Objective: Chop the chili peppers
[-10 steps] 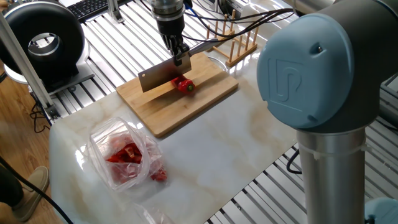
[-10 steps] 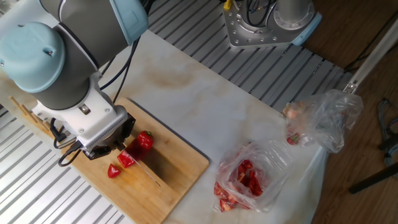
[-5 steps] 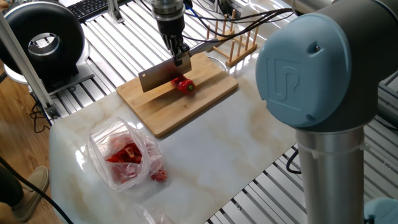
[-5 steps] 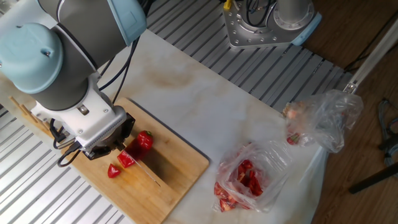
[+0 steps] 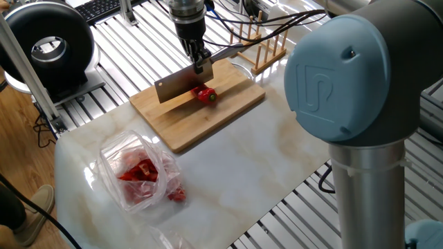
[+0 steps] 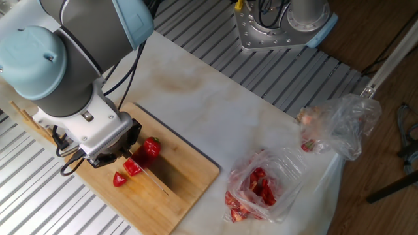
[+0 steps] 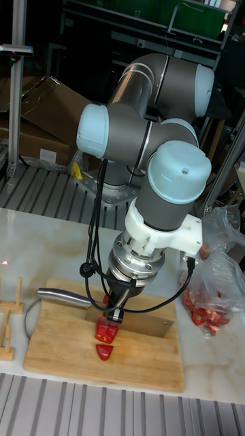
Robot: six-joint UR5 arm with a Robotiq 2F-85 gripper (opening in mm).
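**Cleaver on the chili, first cuts made, most of the pod uncut**

The chili pepper (image 6: 151, 147) lay on the wooden cutting board (image 6: 189, 189), toward the end nearest the arm. In the other fixed view the plump stem-side part was whole, a cut chunk (image 6: 132, 168) sat against the blade, and a small separate piece (image 6: 119, 179) lay just beyond it. The tall view showed two red pieces (image 7: 104, 332) stacked one below the other in front of the knife.

The gripper (image 5: 200, 61) was clamped on the spine of a cleaver (image 5: 181, 86), fingers closed tight around the metal; the handle (image 7: 62, 295) stuck out to the side. The blade edge rested at or very near the board, across the pepper. Whether it touched the wood could not be told.

Judgement: chopping begun but early. One or two cuts made; the larger body with the stem remained to be sliced.

Nearby on the marble tabletop (image 5: 249, 166): a clear plastic bag of red pieces (image 5: 138, 171), close beside the board. A wooden rack (image 5: 266, 48) stood at the board's far end.
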